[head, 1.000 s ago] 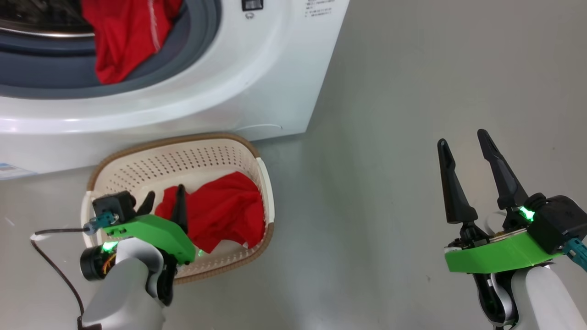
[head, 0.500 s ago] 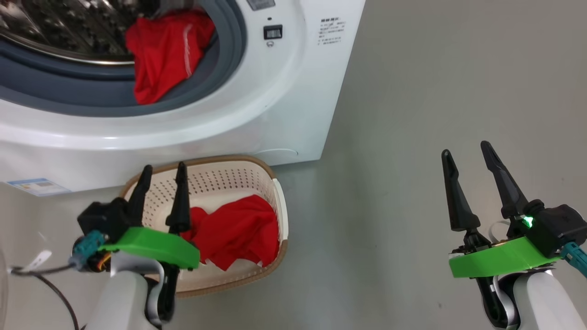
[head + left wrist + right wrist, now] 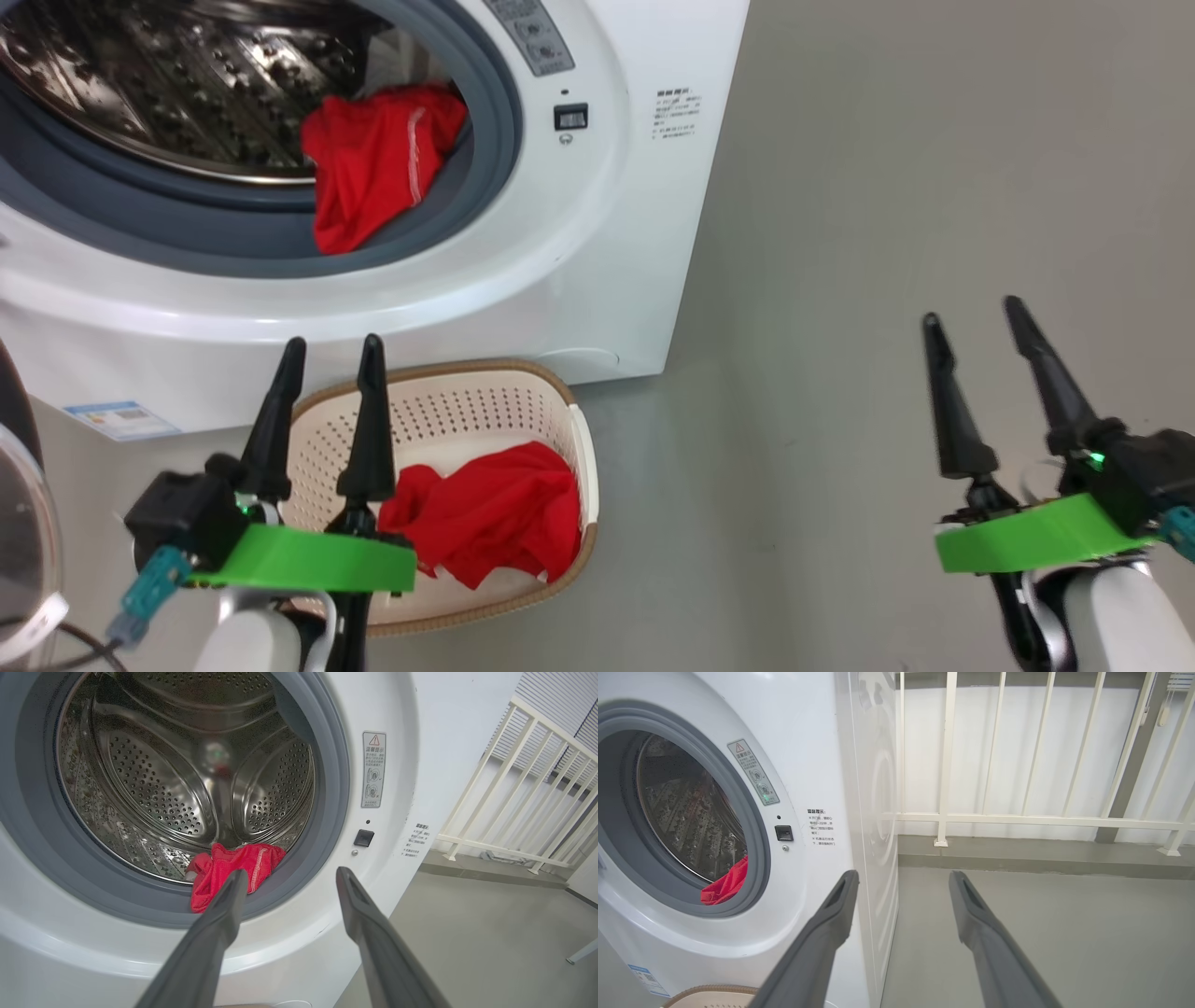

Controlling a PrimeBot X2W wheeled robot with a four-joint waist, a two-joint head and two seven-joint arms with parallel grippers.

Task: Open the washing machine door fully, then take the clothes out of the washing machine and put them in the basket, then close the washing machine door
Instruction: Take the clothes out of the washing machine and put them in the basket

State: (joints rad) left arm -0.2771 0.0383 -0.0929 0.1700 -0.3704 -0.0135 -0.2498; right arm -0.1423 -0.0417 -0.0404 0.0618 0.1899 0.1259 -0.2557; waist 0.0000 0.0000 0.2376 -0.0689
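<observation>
The white washing machine (image 3: 597, 243) stands open, and a sliver of its door (image 3: 23, 532) shows at the far left edge. One red garment (image 3: 378, 159) hangs over the grey gasket at the drum's lower right; it is also in the left wrist view (image 3: 229, 868) and the right wrist view (image 3: 728, 886). Another red garment (image 3: 490, 513) lies in the cream basket (image 3: 583, 485) on the floor before the machine. My left gripper (image 3: 331, 350) is open and empty above the basket's left rim, pointing at the drum mouth (image 3: 289, 875). My right gripper (image 3: 971, 313) is open and empty over the floor on the right (image 3: 901, 875).
Grey floor (image 3: 887, 187) stretches to the right of the machine. A white railing (image 3: 1017, 819) stands along the wall behind it. A blue sticker (image 3: 121, 417) sits low on the machine's front.
The head camera has tilted up, showing more of the drum. My left gripper has risen out of the basket, leaving the red garment in it, and now points at the drum.
</observation>
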